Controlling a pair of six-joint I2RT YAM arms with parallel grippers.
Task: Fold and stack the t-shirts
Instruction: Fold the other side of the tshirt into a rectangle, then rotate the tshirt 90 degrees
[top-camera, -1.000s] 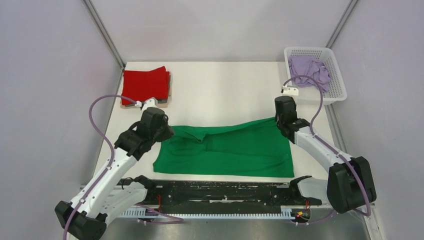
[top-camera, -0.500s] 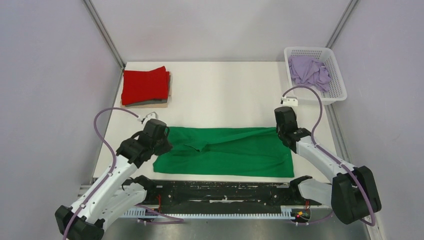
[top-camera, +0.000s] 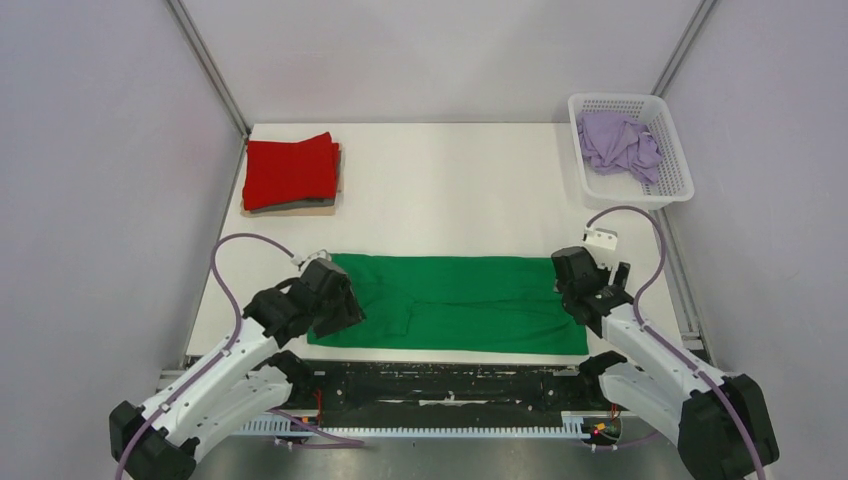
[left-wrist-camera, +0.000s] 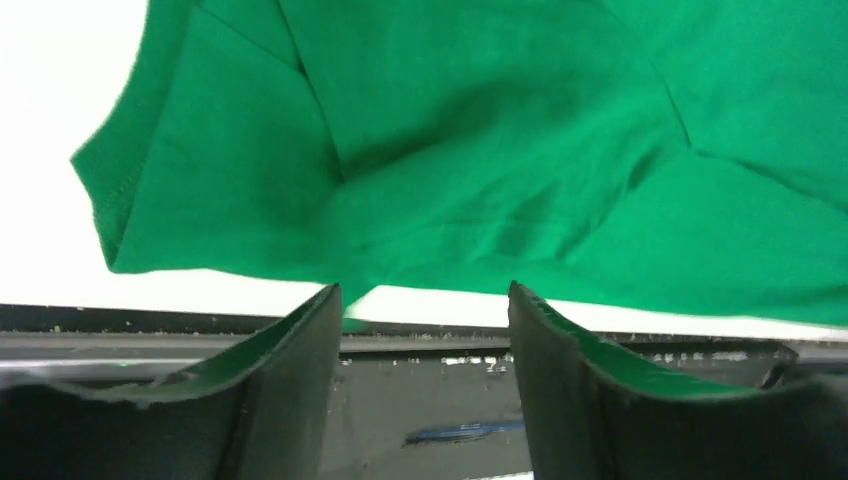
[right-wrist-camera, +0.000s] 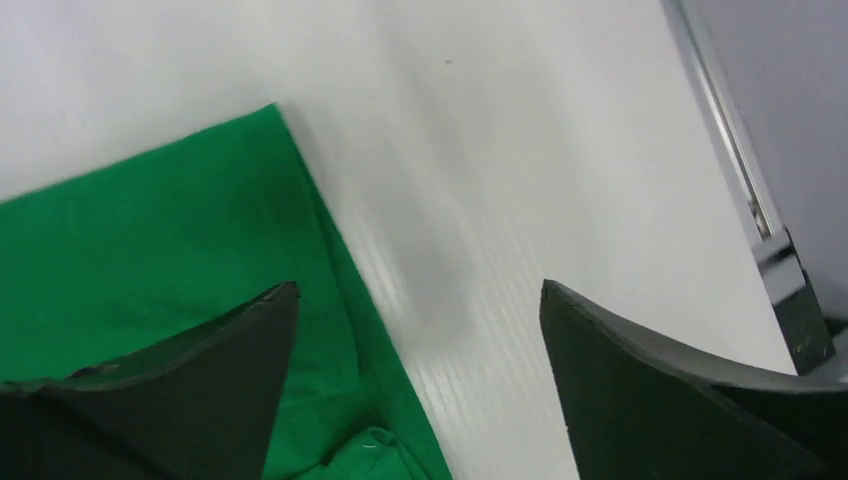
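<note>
Red shirt (top-camera: 292, 172) sat folded at the far left corner, so one looked done. Green shirt (top-camera: 455, 300) lay as a long band on the near table (top-camera: 450, 190), half-folded at best. Left gripper (left-wrist-camera: 425, 297) and right gripper (right-wrist-camera: 420, 300) stood spread at its ends, holding nothing. Lilac shirt (top-camera: 618, 140) lay crumpled in the basket (top-camera: 681, 176).

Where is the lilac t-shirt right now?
In the top view, the lilac t-shirt lies crumpled inside the white basket at the table's far right corner, opposite the folded red shirt.
</note>
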